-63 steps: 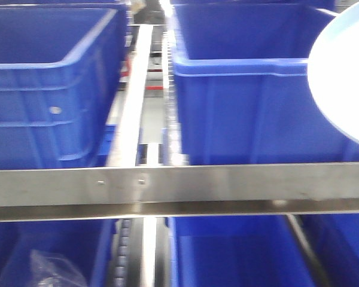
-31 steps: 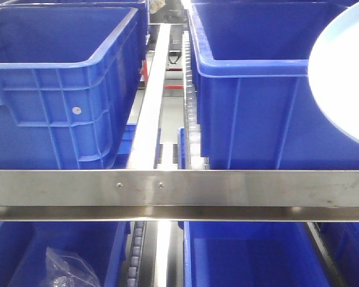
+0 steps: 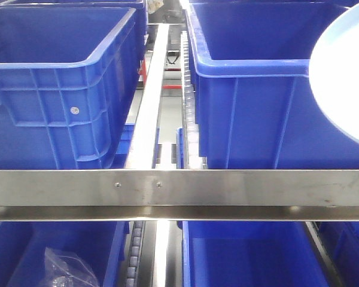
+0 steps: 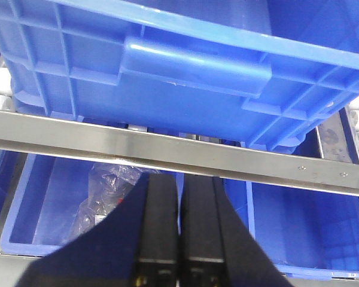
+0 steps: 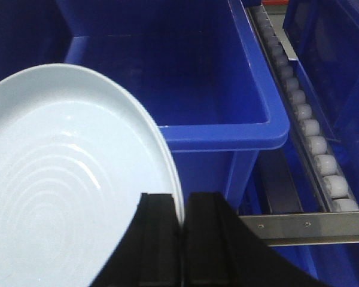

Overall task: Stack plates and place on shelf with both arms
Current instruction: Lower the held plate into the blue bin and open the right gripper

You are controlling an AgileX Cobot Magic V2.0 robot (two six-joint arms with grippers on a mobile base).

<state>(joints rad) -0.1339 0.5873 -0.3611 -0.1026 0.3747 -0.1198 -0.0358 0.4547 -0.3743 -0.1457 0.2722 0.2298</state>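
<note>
A pale blue-white plate [image 5: 66, 179] is held tilted on edge in front of a blue crate; my right gripper [image 5: 182, 206] is shut on its rim. In the front view the same plate [image 3: 347, 78] shows at the right edge, above the shelf's front steel beam [image 3: 179, 191]. Whether a second plate lies against it I cannot tell. My left gripper [image 4: 180, 185] is shut with nothing between its fingers, just below and in front of the shelf beam [image 4: 167, 152]. Neither gripper shows in the front view.
Big blue crates [image 3: 60, 78] [image 3: 251, 89] stand on the upper level, with a steel rail and white rollers [image 3: 188, 107] between them. More crates sit below the beam; the lower left one holds a clear plastic bag [image 4: 102, 197]. Another roller track [image 5: 311, 125] runs right of the plate.
The front view was blurred earlier and is now sharp. Crates and beam screws sit further right in the picture. The plate stays at the right edge.
</note>
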